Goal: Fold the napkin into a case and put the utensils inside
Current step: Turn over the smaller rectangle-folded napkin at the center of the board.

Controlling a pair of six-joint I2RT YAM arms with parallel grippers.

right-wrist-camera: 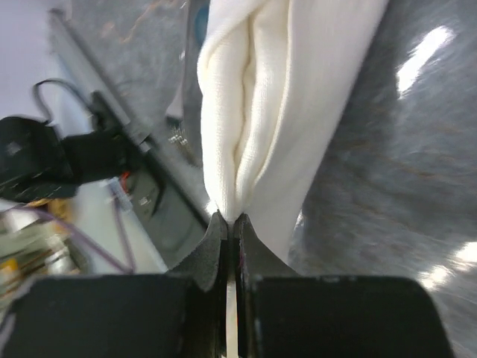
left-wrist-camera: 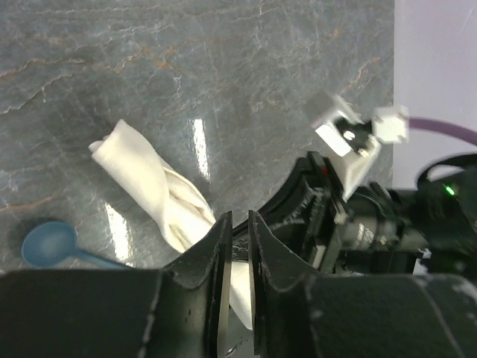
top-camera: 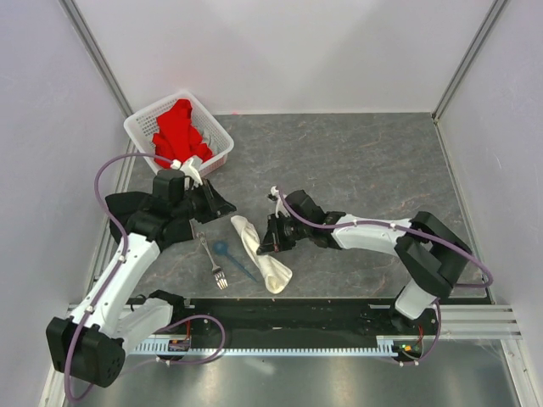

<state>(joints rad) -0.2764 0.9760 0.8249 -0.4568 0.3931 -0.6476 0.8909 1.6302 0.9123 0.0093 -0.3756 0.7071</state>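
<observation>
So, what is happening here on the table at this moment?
The right gripper is shut on a fold of the cream napkin, which lies as a loose, narrow roll on the table. The left gripper hovers nearby with its jaws a little apart, holding nothing. The metal fork and the blue spoon lie beside the napkin, not yet inside it.

Cream-white napkin (top-camera: 259, 252), blue spoon (left-wrist-camera: 52, 245), silver fork (top-camera: 212, 261), red cloth (top-camera: 180, 131) in white basket (top-camera: 151, 108), grey veined table (top-camera: 356, 161)

right hand (right-wrist-camera: 229, 221) clamped (left hand (left-wrist-camera: 238, 218) ajar)
</observation>
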